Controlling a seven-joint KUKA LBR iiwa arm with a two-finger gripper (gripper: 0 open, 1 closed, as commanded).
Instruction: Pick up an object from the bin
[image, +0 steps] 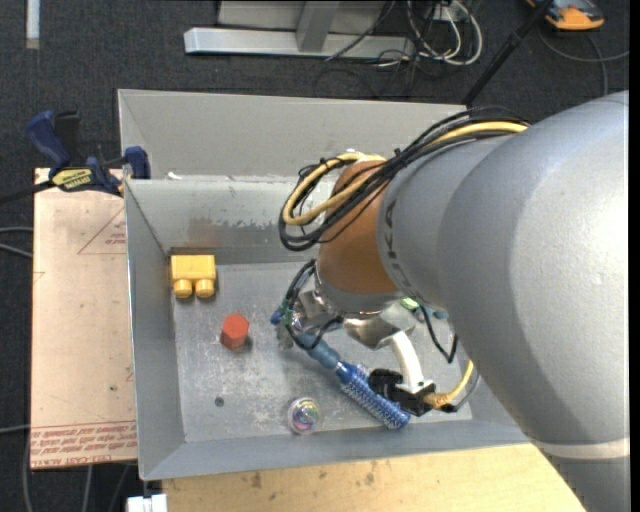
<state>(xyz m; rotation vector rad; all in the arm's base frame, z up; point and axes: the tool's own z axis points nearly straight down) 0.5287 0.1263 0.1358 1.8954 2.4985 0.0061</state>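
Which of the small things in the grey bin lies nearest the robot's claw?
The blue bristled brush: its handle end lies beside the gripper, while the red cylinder, yellow block and clear ball lie apart.

We find a brick (193, 274) back left in the bin (150, 350), a small cylinder (234, 332) before it, perhaps a marble (303, 414) nearest us, a brush (365, 393) to its right.
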